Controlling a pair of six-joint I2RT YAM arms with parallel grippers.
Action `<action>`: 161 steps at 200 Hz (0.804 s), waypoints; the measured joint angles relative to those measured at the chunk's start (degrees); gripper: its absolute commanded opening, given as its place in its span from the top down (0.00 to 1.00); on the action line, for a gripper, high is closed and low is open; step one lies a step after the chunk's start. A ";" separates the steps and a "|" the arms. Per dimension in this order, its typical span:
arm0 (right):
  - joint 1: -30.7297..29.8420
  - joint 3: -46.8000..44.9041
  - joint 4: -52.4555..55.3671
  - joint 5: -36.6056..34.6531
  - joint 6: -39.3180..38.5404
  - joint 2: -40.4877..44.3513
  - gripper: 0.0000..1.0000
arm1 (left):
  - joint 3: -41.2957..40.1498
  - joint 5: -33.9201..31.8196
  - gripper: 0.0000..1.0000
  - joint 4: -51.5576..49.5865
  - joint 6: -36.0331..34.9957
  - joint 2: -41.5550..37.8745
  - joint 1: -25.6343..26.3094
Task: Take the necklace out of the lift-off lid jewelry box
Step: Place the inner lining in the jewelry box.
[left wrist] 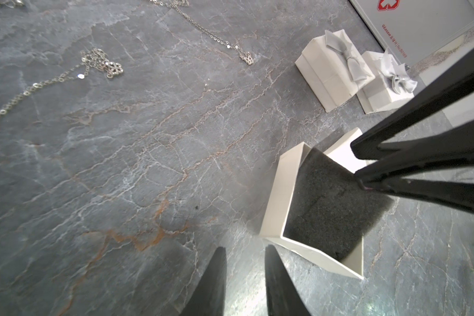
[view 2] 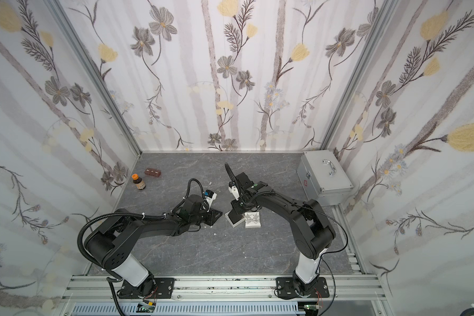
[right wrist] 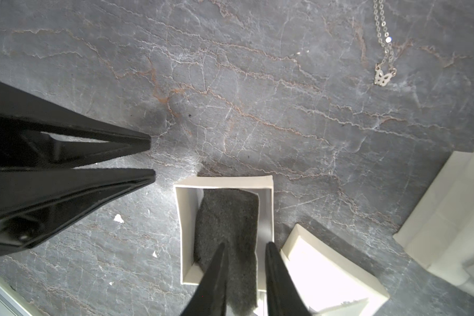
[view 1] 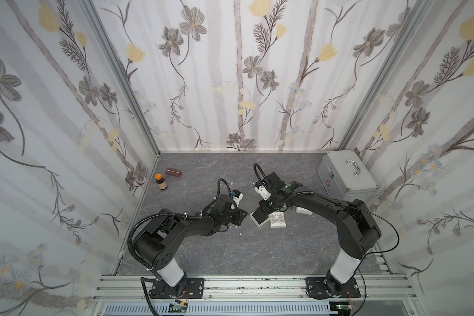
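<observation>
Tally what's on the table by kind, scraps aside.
Necklaces: 3
White box pieces, one open, two with bows: 4
Bottle: 1
Metal case: 1
Brown block: 1
Total: 10

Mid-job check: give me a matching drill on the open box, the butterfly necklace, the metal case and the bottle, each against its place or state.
Column one:
1. open jewelry box
2. butterfly necklace
3. metal case
4. bottle

Column two:
A. orange cap, beside the brown block
B. lid off, grey foam pad showing
C. chain loose on the tabletop
D. shut, handle on top, in a far corner

Pairs: 1-B, 2-C, 3-D, 4-A.
</observation>
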State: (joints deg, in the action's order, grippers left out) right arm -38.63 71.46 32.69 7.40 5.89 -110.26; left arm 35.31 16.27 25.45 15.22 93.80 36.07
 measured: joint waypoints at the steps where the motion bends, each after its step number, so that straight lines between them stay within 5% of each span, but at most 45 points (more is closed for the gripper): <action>1: -0.02 0.00 0.02 0.00 0.00 0.00 0.84 | 0.00 -0.04 0.72 0.00 -0.02 -0.04 0.00; 129: -0.68 -1.11 -2.23 -1.38 2.01 -5.53 0.92 | -1.03 -3.78 0.72 -4.35 -3.08 -7.93 0.00; 161: -0.79 -1.11 -2.89 -2.21 2.43 -5.22 0.83 | -1.55 -4.61 0.72 -4.90 -3.52 -9.16 -0.02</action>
State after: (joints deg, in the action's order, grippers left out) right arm -39.42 70.35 29.80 5.19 8.32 -115.48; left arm 33.76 11.66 20.56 11.70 84.64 36.05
